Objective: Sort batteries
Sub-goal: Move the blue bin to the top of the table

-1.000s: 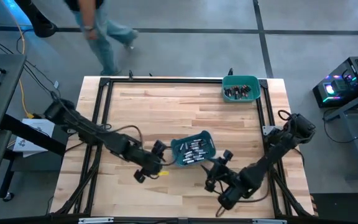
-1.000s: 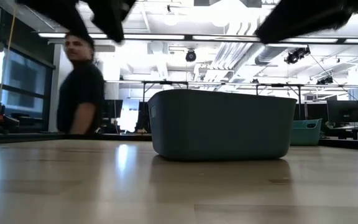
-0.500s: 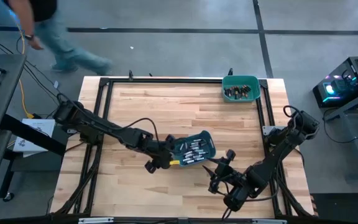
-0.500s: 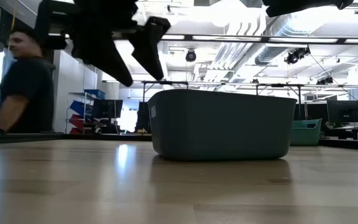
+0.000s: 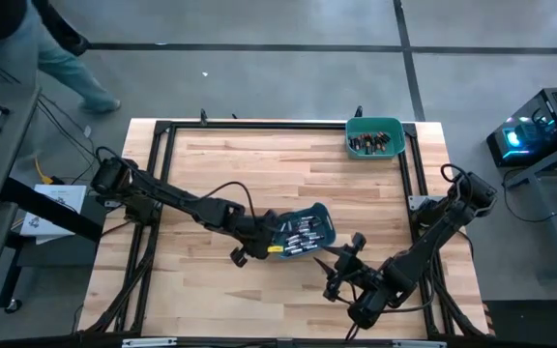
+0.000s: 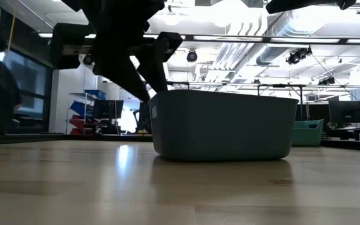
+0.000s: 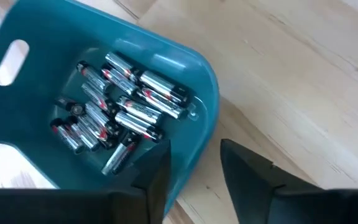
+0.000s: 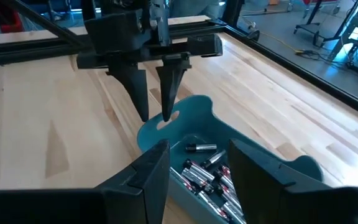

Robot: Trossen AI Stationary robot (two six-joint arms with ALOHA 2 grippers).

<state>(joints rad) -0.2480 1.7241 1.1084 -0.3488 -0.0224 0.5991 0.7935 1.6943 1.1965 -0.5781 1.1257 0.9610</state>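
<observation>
A teal bin point(image 5: 321, 215) near the table's middle holds several silvery batteries point(image 7: 124, 112), also seen in the right wrist view point(image 8: 207, 172). A second teal bin point(image 5: 387, 124) at the far right corner holds dark batteries point(image 5: 369, 144). My left gripper point(image 5: 268, 242) is open and points down at the middle bin's left end. One finger point(image 7: 158, 180) is over the bin's inside and the other point(image 7: 248, 174) is outside over the table. My right gripper point(image 5: 337, 250) is open and hovers off that bin's near right side. My left gripper point(image 6: 150, 87) stands astride the left end wall point(image 6: 157, 119) of the middle bin, coming from above. I cannot tell whether either finger touches the wall. The bin rests flat on the table.
A black frame point(image 5: 259, 124) runs around the wooden table. The far half of the table point(image 5: 259, 164) is bare wood. A person point(image 5: 27, 39) stands beyond the far left corner. In the low view the second bin point(image 6: 307, 132) shows behind the middle bin point(image 6: 224, 125).
My left gripper has moved toward the table's right and down, from beside the middle bin to its left end wall, which now stands between the open fingers. The person has walked off to the left. The bin has stayed in place.
</observation>
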